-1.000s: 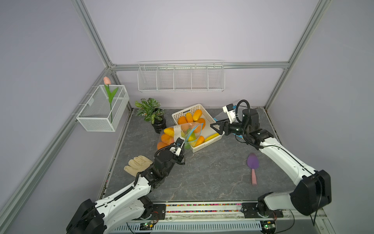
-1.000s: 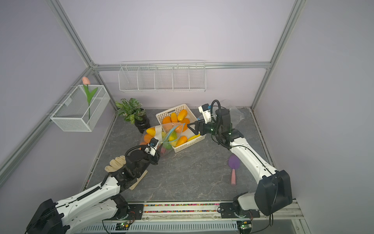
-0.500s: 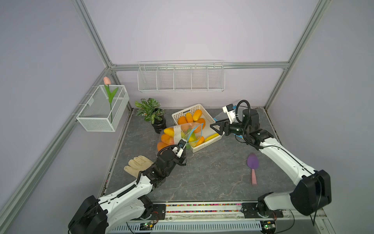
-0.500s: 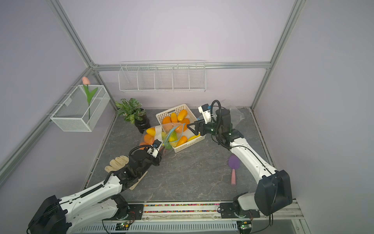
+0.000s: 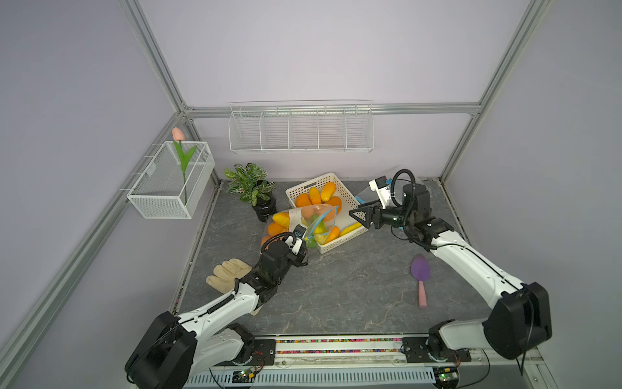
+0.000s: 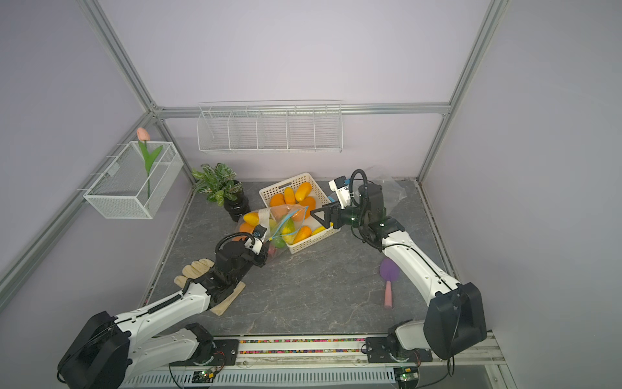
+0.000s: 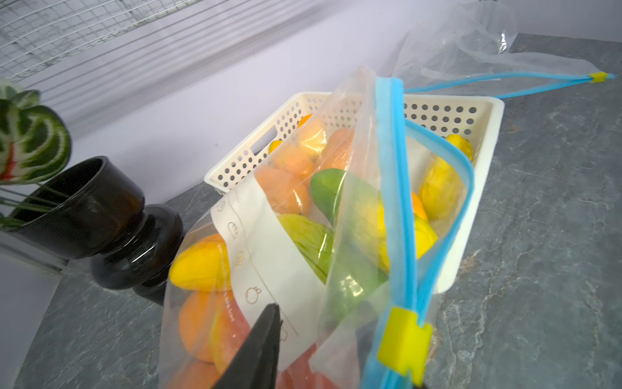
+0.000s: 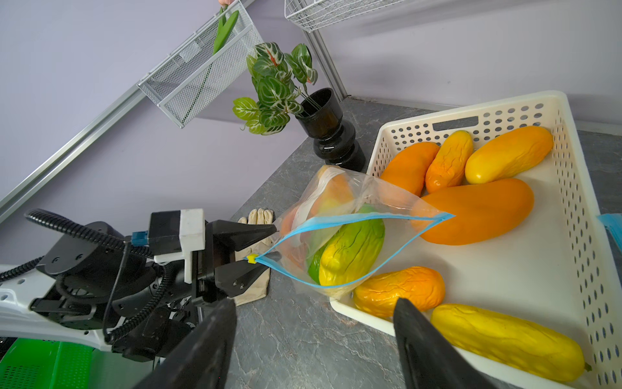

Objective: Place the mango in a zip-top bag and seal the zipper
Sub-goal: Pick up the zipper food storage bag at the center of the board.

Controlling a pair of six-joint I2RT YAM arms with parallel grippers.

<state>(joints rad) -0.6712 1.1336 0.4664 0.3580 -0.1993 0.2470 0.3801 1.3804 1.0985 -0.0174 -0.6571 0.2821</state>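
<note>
Left gripper (image 8: 271, 247) has its jaws part open around the corner of the zip-top bag (image 8: 336, 198), right at the yellow slider (image 8: 250, 258), closing but not yet holding the mouth while the bag leans against the white basket (image 8: 568, 141). Right gripper (image 8: 314, 301) hangs wide open and empty near the basket, pointing toward that mouth. Several mangoes, among them a green-and-yellow mango (image 8: 350, 249), already sit inside the bag; more lie loose in the basket. Filling looks done or nearly so, but the blue zipper (image 8: 336, 220) gapes in a wide loop, so the sealing is left. Everything rests on a dark grey marbled tabletop (image 5: 336, 293) inside lilac walls with aluminium framing. Set around it are a potted plant (image 5: 250, 188), a work glove (image 5: 229, 271), a purple trowel (image 5: 420, 271) and a wire shelf (image 5: 301, 128).
</note>
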